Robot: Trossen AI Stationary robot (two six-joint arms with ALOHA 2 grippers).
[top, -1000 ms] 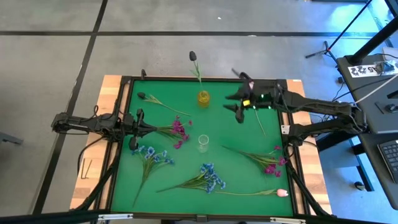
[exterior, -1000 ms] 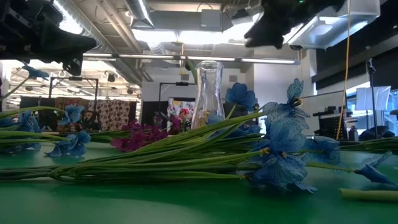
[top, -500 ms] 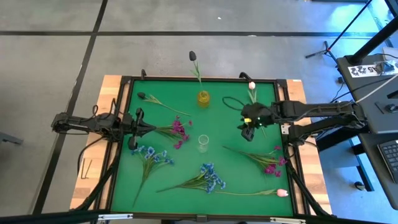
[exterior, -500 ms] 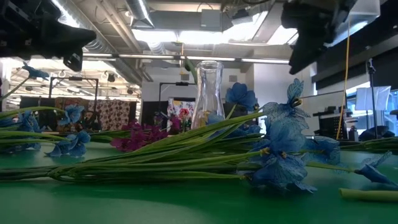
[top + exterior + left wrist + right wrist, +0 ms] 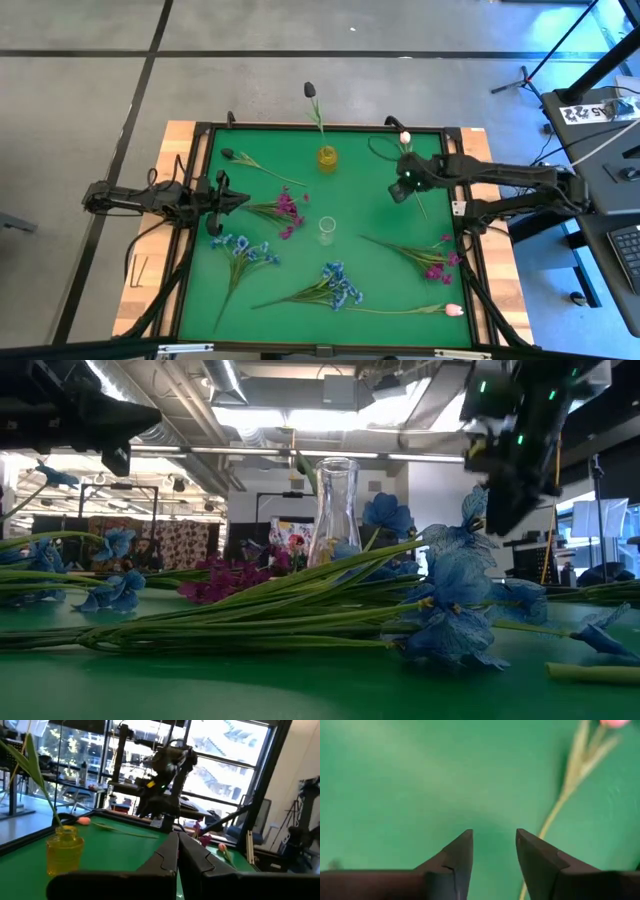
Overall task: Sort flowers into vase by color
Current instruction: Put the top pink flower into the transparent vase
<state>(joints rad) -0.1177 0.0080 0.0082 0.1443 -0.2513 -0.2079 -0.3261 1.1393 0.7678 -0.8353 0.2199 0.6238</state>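
Observation:
My right gripper hangs open over bare green mat at the table's far right, fingers pointing down. A pale pink tulip lies just right of it, its stem flat on the mat. My left gripper waits shut at the left edge, next to a magenta spray. A yellow vase holds a near-black tulip; a clear vase stands mid-table. Blue sprays, another magenta spray, a second pink tulip and a near-black tulip lie flat.
A raised dark frame borders the green mat. In the low view the clear vase rises behind blue blossoms and long green stems, with my right gripper above on the right. Bare mat lies between the two vases and my right gripper.
My right gripper has swung from the far edge near the yellow vase toward the table's right and slightly nearer, tipping from level to pointing down at the mat. It has come lower in the low view. The flowers lie as before.

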